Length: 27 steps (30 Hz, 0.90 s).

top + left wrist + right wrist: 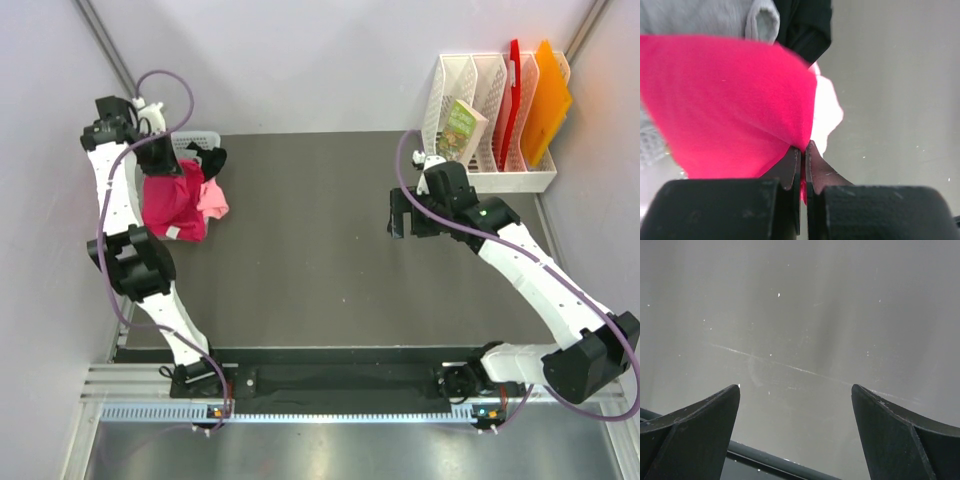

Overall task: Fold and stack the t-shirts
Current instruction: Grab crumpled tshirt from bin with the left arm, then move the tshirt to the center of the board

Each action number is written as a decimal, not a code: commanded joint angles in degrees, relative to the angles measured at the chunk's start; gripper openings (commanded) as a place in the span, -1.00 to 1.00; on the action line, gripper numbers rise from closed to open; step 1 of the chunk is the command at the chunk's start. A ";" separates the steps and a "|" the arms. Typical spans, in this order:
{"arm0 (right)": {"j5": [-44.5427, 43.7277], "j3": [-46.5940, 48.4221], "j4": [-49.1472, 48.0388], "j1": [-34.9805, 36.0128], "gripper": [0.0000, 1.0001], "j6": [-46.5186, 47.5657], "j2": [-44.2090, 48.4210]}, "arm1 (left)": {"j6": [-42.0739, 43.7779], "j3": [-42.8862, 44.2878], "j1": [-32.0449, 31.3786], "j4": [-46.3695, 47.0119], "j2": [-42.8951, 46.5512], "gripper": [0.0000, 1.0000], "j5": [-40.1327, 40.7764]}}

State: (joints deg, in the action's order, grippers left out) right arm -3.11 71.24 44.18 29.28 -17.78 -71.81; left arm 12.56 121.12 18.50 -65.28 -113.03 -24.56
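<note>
Left pincer [803, 151] pinches the crimson t-shirt [725, 100], arm stretched forward; right pincer [795, 405] gapes over table [800, 315].

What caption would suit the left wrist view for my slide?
Left claw shut on the crimson t-shirt; grey shirt, black shirt and pink shirt behind.

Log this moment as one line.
left gripper: shut on crimson t-shirt | right gripper: open, over table | folding: not begun

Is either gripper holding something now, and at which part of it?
The left gripper pinches the crimson t-shirt at an edge of the cloth. The right gripper is open, holding nothing.
</note>
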 commanded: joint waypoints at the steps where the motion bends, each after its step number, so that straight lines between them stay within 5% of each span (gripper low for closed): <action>1: 0.48 1.97 -1.38 1.04 0.86 0.38 -0.17 | 0.36 6.65 -0.31 -1.26 6.76 -1.00 -3.83; 8: -0.75 2.23 -1.21 1.05 0.86 1.34 0.97 | 1.41 18.63 -7.33 2.15 12.56 -1.00 -9.00; 15: -4.70 -0.13 -2.96 1.04 0.84 1.09 4.13 | 10.90 5.19 -24.27 7.62 26.28 -1.00 -10.78; 22: -14.19 -2.77 -6.39 1.04 0.73 -0.50 11.50 | 9.68 8.26 -33.17 0.95 24.88 -1.00 -12.10; 27: -19.47 -3.57 -7.53 1.04 0.66 -1.03 14.41 | 8.72 -0.16 -38.10 1.55 25.76 -1.00 -11.21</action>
State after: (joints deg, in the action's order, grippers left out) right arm -16.21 68.18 40.82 29.63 -17.85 -59.99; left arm 21.15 126.34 -16.99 -63.79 -87.09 -35.33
